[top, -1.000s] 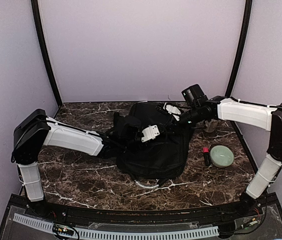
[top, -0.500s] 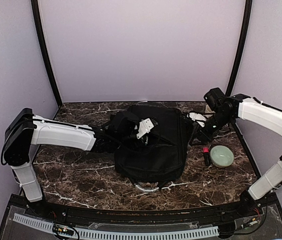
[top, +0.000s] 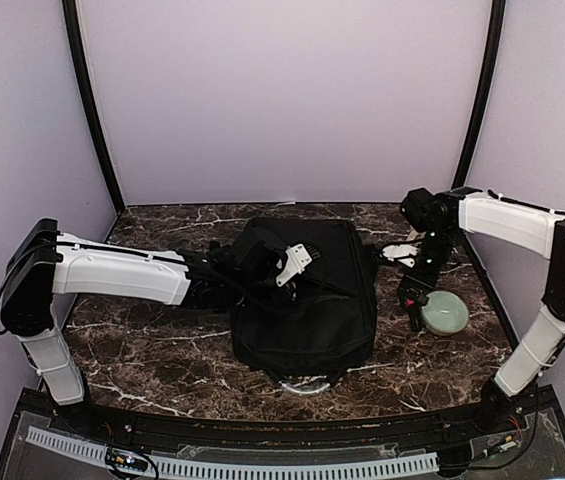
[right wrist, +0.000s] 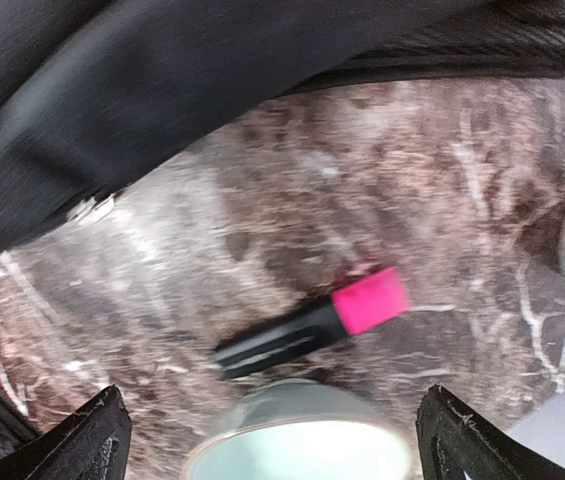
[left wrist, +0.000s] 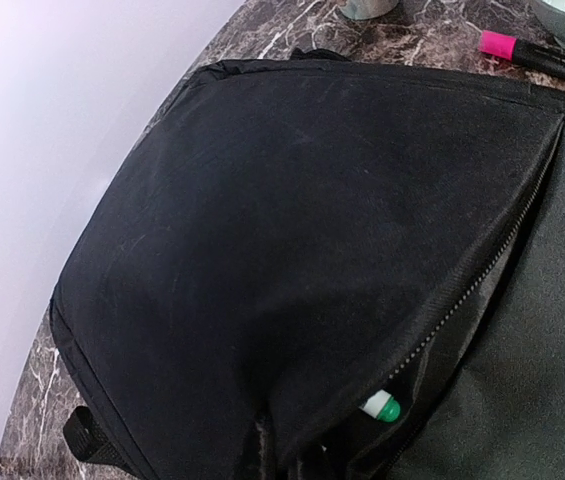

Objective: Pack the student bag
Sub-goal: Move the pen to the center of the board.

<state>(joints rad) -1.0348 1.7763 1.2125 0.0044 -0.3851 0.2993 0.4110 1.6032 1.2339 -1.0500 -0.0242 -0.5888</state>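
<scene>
Right wrist: right end effector gapes wide above pink-capped marker.

Left fingers closed; right fingers spread wide, right arm angled downward.

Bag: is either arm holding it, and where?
Left fingers, shut, seem to pinch the bag at its open zip edge; right fingers, open over the marker, hold nothing.
</scene>
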